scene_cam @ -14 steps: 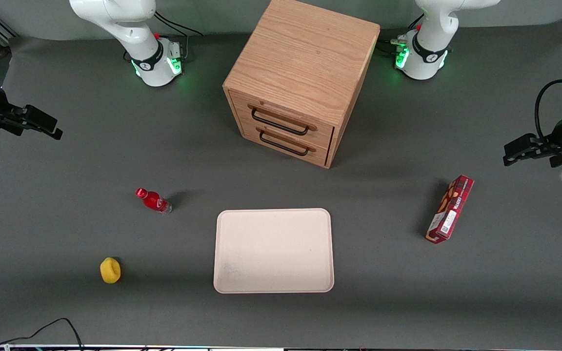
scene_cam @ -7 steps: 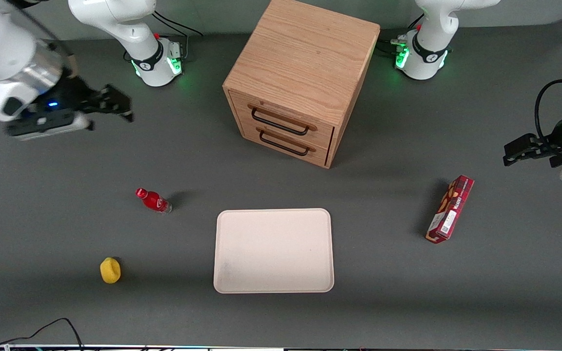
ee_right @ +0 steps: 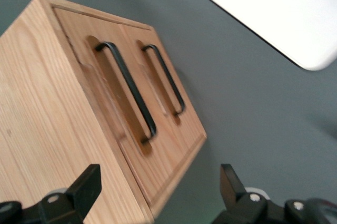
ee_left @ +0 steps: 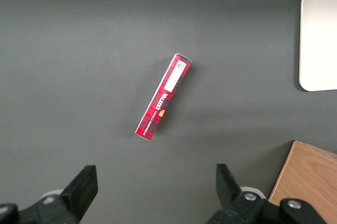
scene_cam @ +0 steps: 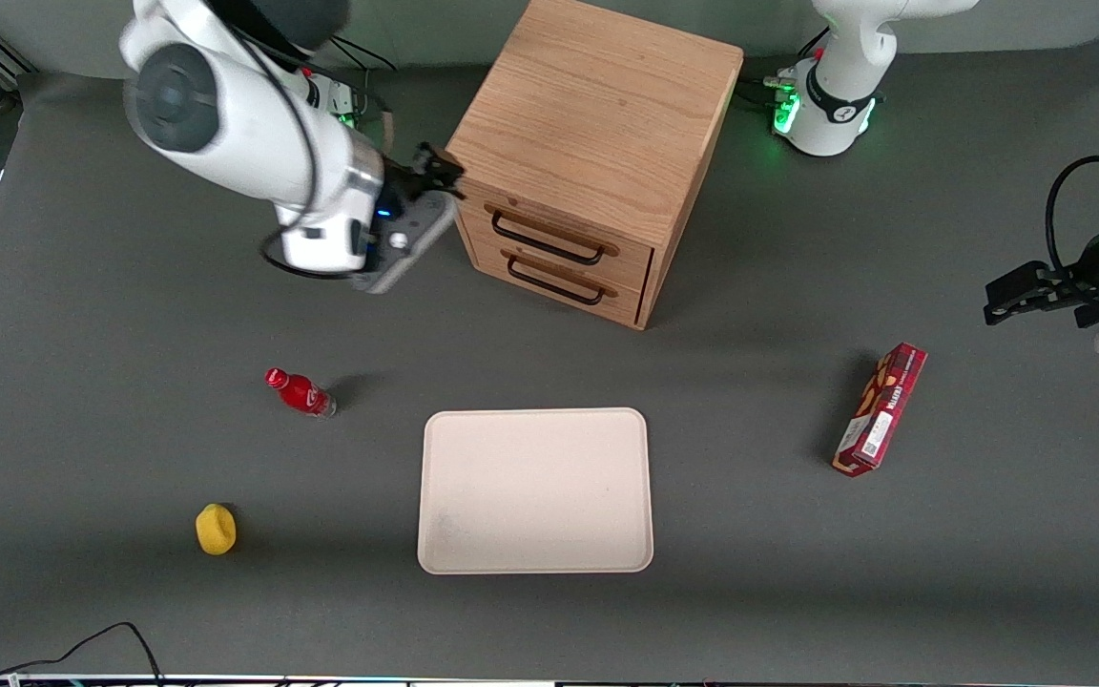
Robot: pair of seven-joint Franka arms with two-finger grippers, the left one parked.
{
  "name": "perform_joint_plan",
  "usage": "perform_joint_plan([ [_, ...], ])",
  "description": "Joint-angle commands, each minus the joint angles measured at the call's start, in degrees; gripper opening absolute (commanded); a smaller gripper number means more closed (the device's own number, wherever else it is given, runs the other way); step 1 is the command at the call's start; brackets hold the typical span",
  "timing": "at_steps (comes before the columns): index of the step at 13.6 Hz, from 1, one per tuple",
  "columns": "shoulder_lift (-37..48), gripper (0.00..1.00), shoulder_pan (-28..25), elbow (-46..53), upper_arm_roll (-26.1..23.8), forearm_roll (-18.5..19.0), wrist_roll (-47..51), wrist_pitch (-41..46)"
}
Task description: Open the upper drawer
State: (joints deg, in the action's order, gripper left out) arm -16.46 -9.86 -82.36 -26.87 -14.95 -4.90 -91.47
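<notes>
Grey tabletop (scene_cam: 130, 382) | gripper (scene_cam: 437, 172) spread wide, empty, beside cabinet (scene_cam: 597, 105) corner — should centre on upper drawer (scene_cam: 549, 224) handle (ee_right: 128, 91) — then pull straight.

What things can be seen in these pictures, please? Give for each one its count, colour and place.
cabinet: one, light oak, standing between the two arm bases.
upper drawer: one, oak with black bar handle, shut, topmost in the cabinet front.
bottom drawer: one, oak with black handle, shut, under the upper drawer.
tray: one, pale cream, in front of the cabinet, nearer the camera.
bottle: one, red, toward the working arm's end.
yellow object: one, nearer the camera than the bottle.
box: one, red, toward the parked arm's end.
claw: one, black, open, beside the cabinet's upper corner, not touching the handle.
</notes>
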Motion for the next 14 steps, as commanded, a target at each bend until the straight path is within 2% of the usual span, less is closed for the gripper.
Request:
perform_joint_plan([
  [1,-7.25,1.0,-0.69,4.66,-6.76,6.05,-1.34,-3.25],
  [5,-12.97,1.0,-1.47,4.4,-11.97,16.42,-5.11,-9.76],
  [14,-13.69,1.0,-2.19,-0.34,-12.06,18.46,-10.22,-12.68],
])
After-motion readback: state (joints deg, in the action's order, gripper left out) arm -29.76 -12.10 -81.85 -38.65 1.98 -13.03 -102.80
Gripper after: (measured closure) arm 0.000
